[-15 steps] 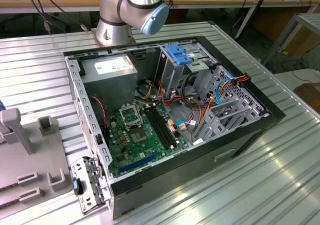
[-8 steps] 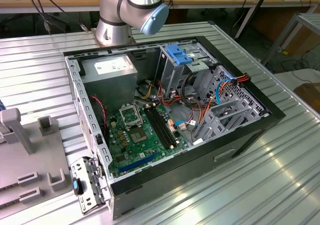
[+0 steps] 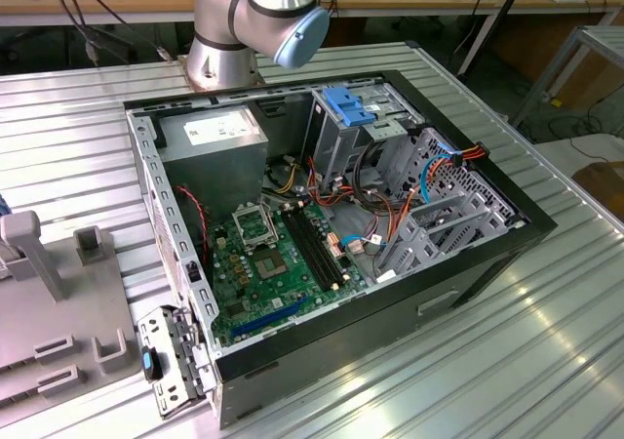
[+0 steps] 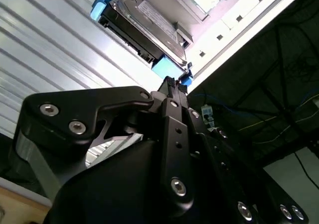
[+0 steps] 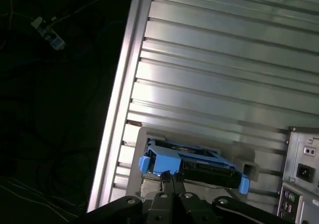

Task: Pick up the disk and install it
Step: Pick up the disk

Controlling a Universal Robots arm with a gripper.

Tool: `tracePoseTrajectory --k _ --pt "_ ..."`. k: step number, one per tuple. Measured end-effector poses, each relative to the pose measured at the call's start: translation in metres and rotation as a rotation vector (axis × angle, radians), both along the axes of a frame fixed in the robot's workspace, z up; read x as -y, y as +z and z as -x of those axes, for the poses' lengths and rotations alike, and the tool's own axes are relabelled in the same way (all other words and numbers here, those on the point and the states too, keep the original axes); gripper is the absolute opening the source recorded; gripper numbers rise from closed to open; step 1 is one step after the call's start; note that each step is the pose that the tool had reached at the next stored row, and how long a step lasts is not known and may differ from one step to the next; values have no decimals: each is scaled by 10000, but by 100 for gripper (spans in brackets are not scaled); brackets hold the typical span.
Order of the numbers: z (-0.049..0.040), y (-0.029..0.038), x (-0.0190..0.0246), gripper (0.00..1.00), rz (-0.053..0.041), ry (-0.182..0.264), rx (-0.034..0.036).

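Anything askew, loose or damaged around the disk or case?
The disk stands on edge in its grey holder, looking intact. One oddity: a metal bracket with a blue latch sits tilted at a corner of the open case.

Nothing legible; the label (image 4: 155,16) on the disk (image 4: 130,34) is unreadable.
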State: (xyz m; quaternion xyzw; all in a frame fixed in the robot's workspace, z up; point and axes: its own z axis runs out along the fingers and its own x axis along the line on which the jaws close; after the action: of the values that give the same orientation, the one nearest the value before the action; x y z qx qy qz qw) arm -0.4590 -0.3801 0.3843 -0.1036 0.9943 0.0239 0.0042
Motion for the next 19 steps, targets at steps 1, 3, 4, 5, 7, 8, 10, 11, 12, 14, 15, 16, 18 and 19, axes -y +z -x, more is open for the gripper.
tracePoseTrajectory --k 1,3,4,5,7,8,10,11,12,14,15,16,18,19 --pt "0 0 0 11 0 226 0" --pt "0 0 0 11 0 457 0" --pt "0 0 0 11 0 584 0" --pt "0 0 0 11 0 707 0" --pt "0 0 0 11 0 1005 0" --pt "1 0 0 11 0 1109 0" --pt "1 0 0 11 0 1372 0" --pt "1 0 0 11 0 1557 0" --pt "2 0 0 11 0 1768 0" --pt "3 1 0 11 0 2084 -1" --pt "4 1 0 11 1 2213 -1" --pt "4 1 0 11 0 2329 -1" --pt "7 1 0 11 0 2661 -1" --pt "8 0 0 11 0 2743 -1"
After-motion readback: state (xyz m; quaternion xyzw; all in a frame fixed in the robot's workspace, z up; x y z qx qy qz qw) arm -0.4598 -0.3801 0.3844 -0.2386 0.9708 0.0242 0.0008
